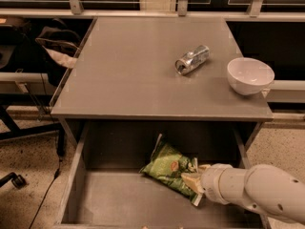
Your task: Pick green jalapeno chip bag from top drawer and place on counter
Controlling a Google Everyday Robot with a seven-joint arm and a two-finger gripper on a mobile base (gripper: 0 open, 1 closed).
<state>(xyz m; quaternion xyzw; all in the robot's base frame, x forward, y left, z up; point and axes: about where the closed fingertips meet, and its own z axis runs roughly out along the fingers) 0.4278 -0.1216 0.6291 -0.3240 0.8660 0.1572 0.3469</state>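
One item in top drawer (76,175): green jalapeno chip bag (167,168), right of centre, tilted, far corner raised. We see gripper (194,178) reaching in from right, pinched on bag's right end; edge grip, we judge, lets bag lift clear of drawer walls. Counter (138,70) above carries crushed silver can (192,59) and white bowl (249,75), nothing visible inside.

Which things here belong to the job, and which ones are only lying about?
Job: green jalapeno chip bag, top drawer, counter, gripper at the bag's right end inside the drawer.
Lying about: crushed can and white bowl, both on the counter.
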